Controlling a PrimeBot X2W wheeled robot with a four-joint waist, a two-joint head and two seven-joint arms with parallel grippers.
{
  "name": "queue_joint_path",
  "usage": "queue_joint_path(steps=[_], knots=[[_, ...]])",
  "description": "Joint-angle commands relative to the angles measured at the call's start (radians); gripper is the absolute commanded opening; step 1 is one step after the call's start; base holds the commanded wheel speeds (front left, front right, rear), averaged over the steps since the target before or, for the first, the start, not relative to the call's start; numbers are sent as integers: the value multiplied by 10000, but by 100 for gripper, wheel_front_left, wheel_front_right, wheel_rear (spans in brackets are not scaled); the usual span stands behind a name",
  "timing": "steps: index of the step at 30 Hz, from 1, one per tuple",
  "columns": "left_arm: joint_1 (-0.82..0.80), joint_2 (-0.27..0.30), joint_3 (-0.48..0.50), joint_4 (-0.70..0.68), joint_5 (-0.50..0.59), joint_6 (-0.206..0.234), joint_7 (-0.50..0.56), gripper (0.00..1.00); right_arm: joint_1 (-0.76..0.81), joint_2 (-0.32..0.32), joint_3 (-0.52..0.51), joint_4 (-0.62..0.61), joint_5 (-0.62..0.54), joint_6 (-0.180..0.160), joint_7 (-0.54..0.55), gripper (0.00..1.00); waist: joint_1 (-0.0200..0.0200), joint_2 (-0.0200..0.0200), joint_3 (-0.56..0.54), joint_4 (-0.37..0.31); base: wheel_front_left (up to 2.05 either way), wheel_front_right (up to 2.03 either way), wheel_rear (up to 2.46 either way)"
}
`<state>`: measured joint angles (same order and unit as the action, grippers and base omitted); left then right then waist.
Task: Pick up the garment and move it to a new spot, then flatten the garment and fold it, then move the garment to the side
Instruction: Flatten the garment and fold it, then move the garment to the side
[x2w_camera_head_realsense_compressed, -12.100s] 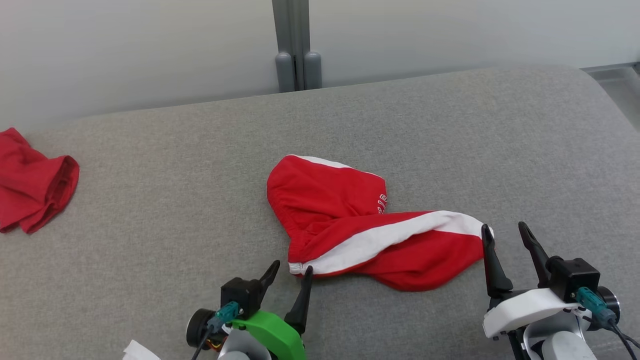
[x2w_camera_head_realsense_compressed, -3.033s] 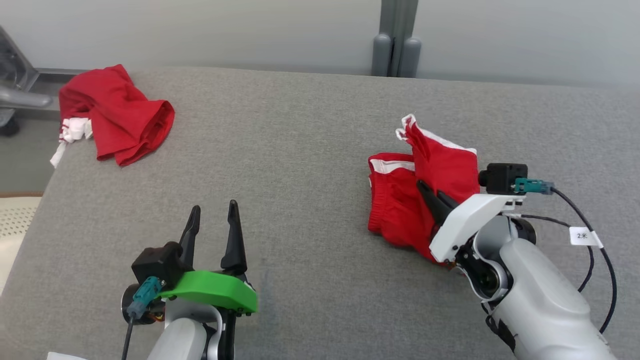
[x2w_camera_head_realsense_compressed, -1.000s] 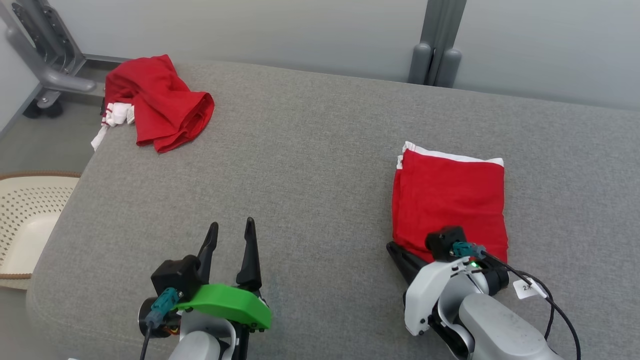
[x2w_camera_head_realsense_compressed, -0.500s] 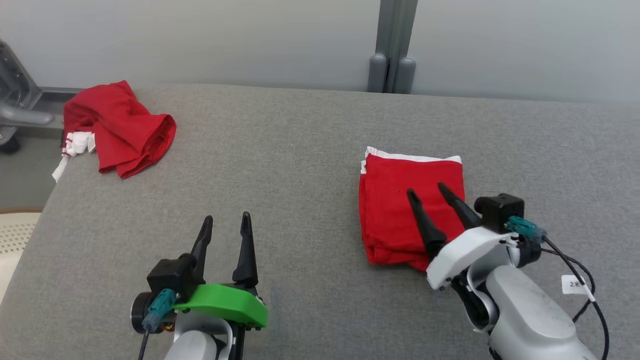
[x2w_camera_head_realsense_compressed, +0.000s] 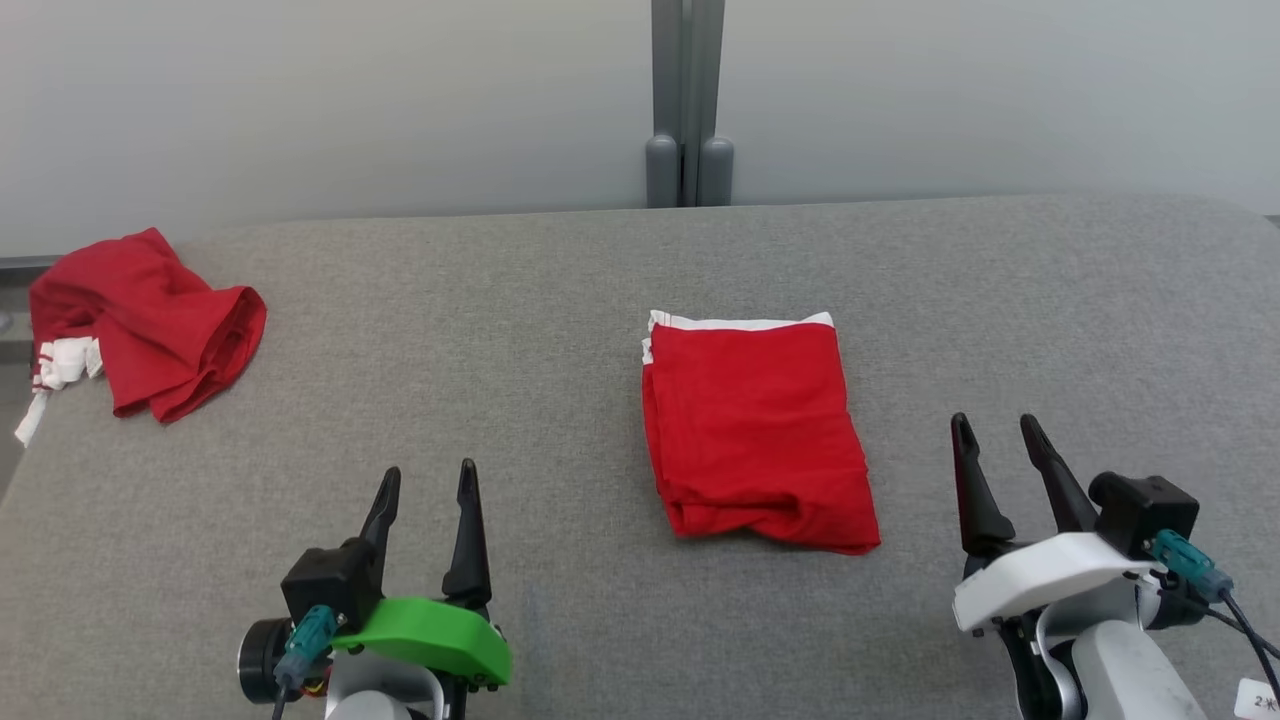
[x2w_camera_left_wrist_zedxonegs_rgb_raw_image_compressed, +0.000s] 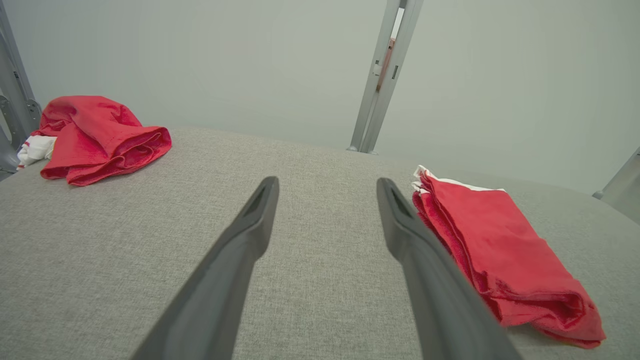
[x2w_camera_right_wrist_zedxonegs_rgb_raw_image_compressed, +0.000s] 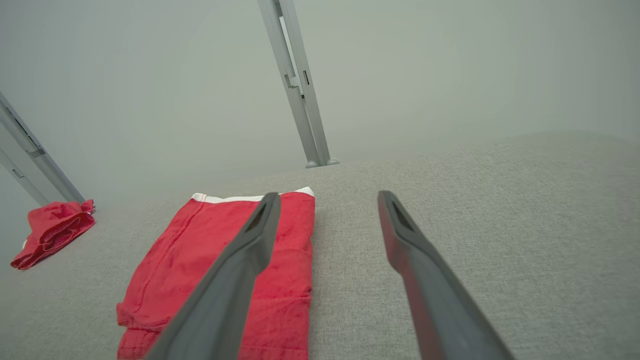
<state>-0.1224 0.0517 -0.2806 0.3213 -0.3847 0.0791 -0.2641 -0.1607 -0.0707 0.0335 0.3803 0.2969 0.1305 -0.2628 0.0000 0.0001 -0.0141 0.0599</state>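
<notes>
Far left of the post (x2w_camera_head_realsense_compressed: 686, 100), a crumpled red cloth (x2w_camera_head_realsense_compressed: 140, 325) lies aside. Front-left of it, the left gripper (x2w_camera_head_realsense_compressed: 430, 470) stands wide and empty. The garment (x2w_camera_head_realsense_compressed: 755, 430) lies folded before the post, apparently awaiting its sideways move. Front-right, the right gripper (x2w_camera_head_realsense_compressed: 994, 422) stands wide, empty.

A crumpled red cloth (x2w_camera_head_realsense_compressed: 140, 325) lies at the grey table's (x2w_camera_head_realsense_compressed: 450, 350) left edge, a grey post (x2w_camera_head_realsense_compressed: 686, 100) behind.

Right wrist view's bottom edge cuts off the folded garment (x2w_camera_right_wrist_zedxonegs_rgb_raw_image_compressed: 175, 265) (a finger (x2w_camera_right_wrist_zedxonegs_rgb_raw_image_compressed: 242, 270) hides part).
</notes>
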Motion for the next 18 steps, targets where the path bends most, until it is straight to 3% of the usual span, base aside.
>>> queue_joint_path(steps=[1,8,18], knots=[[210,4,108,29,73,-53,-4,100,279,72,-131,-199,-97,4,-25,100,0,-1,-56,-158,0,0,0],[493,-4,303,149,185,-202,-4,100,953,187,-176,-930,-328,4,53,100,0,-1,-56,-264,0,0,0],[390,-5,124,179,15,-90,-3,100,972,193,193,-1131,-187,2,142,100,0,-1,-23,-174,0,0,0]])
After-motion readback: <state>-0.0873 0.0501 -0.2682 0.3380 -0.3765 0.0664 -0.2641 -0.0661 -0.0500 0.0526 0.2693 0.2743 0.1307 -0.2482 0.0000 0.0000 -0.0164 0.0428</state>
